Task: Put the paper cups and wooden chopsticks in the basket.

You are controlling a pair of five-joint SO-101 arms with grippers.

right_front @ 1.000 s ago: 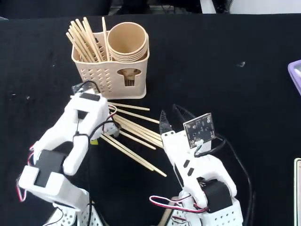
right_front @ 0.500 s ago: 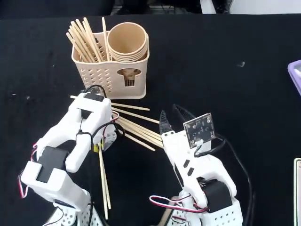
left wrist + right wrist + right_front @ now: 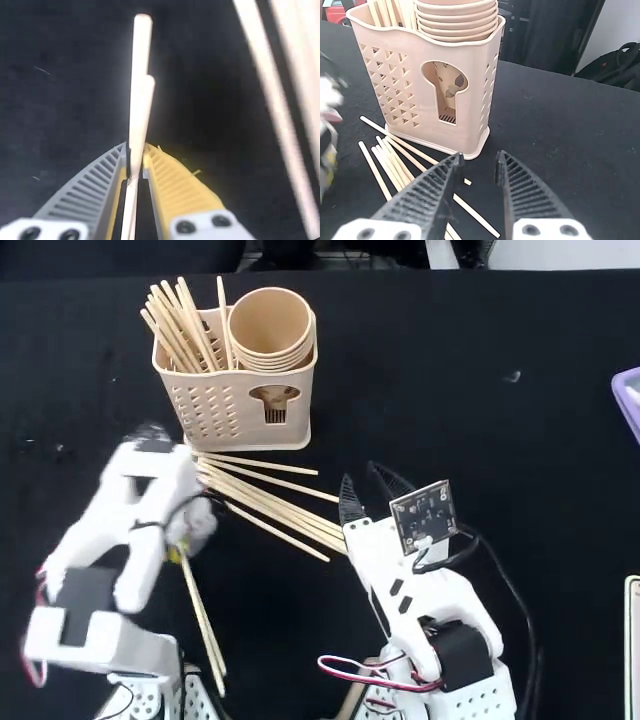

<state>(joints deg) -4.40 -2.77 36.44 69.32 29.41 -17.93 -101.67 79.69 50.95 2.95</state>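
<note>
Black cloth covers the table (image 3: pixel 520 440), and on it the job looks more than half done. The basket (image 3: pixel 215 405) stands upright at the far side. A nested stack of paper cups (image 3: pixel 270 325) fills one compartment, and a bundle of upright chopsticks (image 3: pixel 178 320) leans in the other. No cup is to be seen on the cloth, so the cup half of the task appears finished. What is left is the fan of loose chopsticks (image 3: pixel 270 505) lying flat just in front of the basket's foot, between the two arms. The left claw (image 3: pixel 134 165) is clamped shut on a pair of chopsticks (image 3: pixel 140 85), gripped partway along their length. Their free ends stick out past the fingertips on one side, and in the high view the rest trails back toward the arm's base (so a fair tail hangs behind the grip). This pair is apart from the pile but is not yet over the basket, and it will need tipping upright before it can drop in. The right claw (image 3: pixel 476 170) has its jaws apart and holds nothing. It sits well above the cloth with its tips pointing at the basket, just short of the basket's foot, and a loose chopstick or two run beneath it. It does not touch them.
</note>
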